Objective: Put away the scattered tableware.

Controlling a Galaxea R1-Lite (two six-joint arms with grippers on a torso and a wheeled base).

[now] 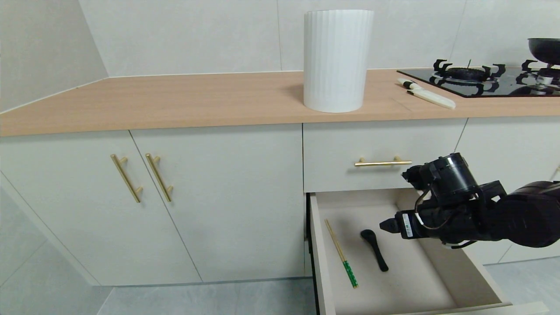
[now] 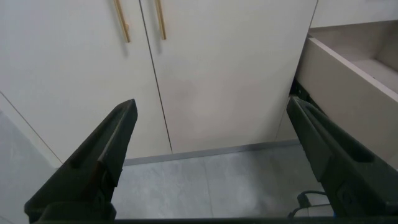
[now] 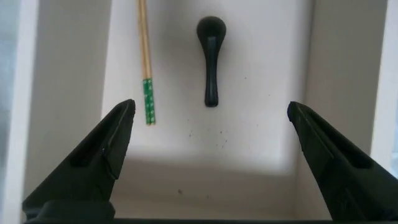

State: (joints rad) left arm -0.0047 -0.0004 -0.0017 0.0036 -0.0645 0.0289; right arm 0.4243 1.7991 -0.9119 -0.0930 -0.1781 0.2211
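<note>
Low drawer (image 1: 318, 245) stands pulled out under the bench (image 1: 175, 100). Two of the tableware pieces lie on its pale floor:
- chopsticks (image 1: 341, 253), a pair lying together near the drawer's left wall. They are plain wood with green-patterned ends, and the green ends point toward the drawer front.
- black spoon (image 1: 375, 249), to the right of the chopsticks and apart from them. Its bowl points toward the back of the drawer and its handle toward the front.

Right gripper (image 1: 387, 226) hangs above the drawer's right half, just right of the spoon. The right wrist view looks straight down on both pieces. Its fingers (image 3: 106, 155) are spread wide and hold nothing.

Left gripper (image 2: 210, 104) sits low, facing the cabinet doors (image 2: 217, 74) just left of the drawer, with floor tile below. Its fingers (image 2: 102, 149) are also spread wide, with nothing between them.

Writing: a white sticker (image 1: 407, 224) on the right gripper's body carries dark print, too small to read. No other lettering can be made out.

On the bench:
- a tall white ribbed container (image 1: 337, 61), upright, above the closed upper drawer (image 1: 383, 163) with its brass bar handle.
- a knife (image 1: 426, 93) with a white blade, lying between the container and the black gas hob (image 1: 477, 78), just beside the hob's edge.
- a dark pan (image 1: 544, 48) on the far right burner.
</note>
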